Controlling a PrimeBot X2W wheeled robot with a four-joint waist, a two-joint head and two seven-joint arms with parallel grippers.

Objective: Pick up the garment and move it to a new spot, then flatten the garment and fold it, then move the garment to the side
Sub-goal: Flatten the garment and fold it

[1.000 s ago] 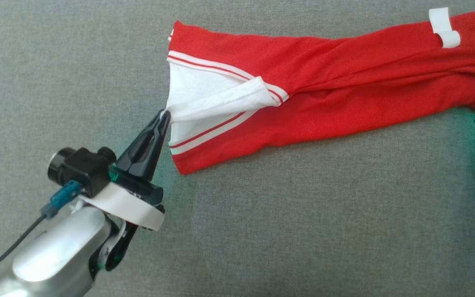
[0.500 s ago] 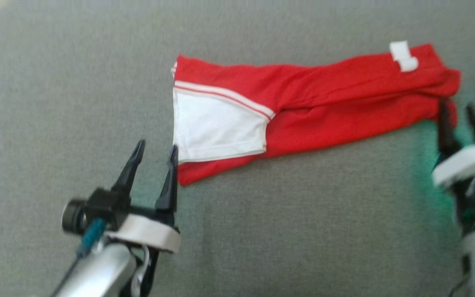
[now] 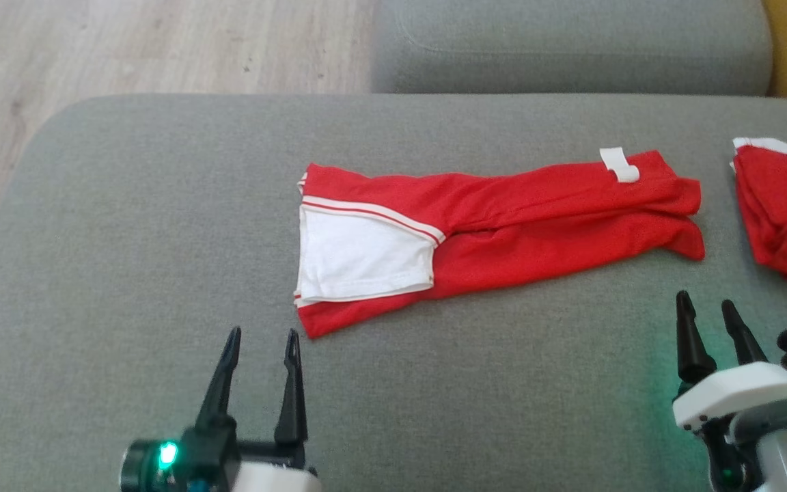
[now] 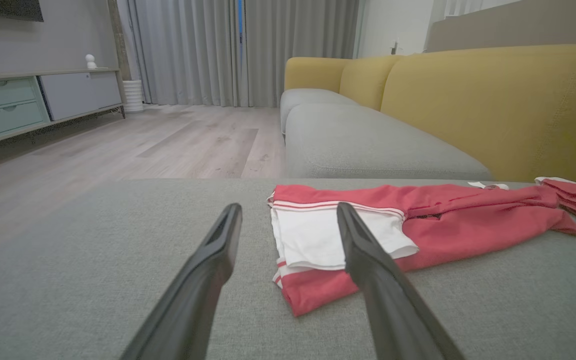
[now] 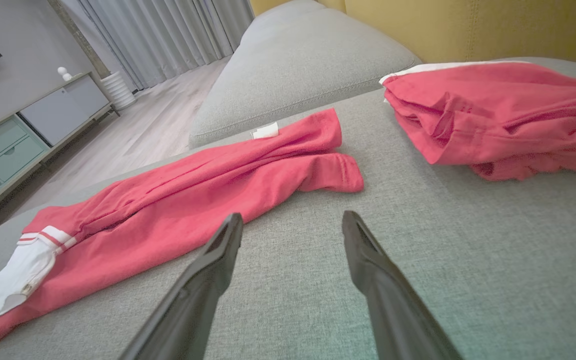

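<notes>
A red garment (image 3: 544, 219) with a white panel and white stripes at its left end lies folded lengthwise into a long band across the grey sofa cushion (image 3: 147, 225); it also appears as the red garment (image 4: 463, 220) and the red garment (image 5: 208, 195) in the wrist views. My left gripper (image 3: 261, 338) stands open just in front of its lower left corner, touching nothing. My right gripper (image 3: 706, 306) is open below the garment's right end, also empty.
A second red garment (image 3: 783, 212) lies bunched at the right edge of the cushion. Behind it runs another grey seat (image 3: 571, 41) and a yellow sofa back (image 4: 493, 105). Wooden floor (image 3: 127, 48) lies beyond the cushion's far left edge.
Both grippers have let go of the garment, opened and drawn back toward me. The garment now lies flat. The head camera has tilted up, showing more of the cushion and floor.
</notes>
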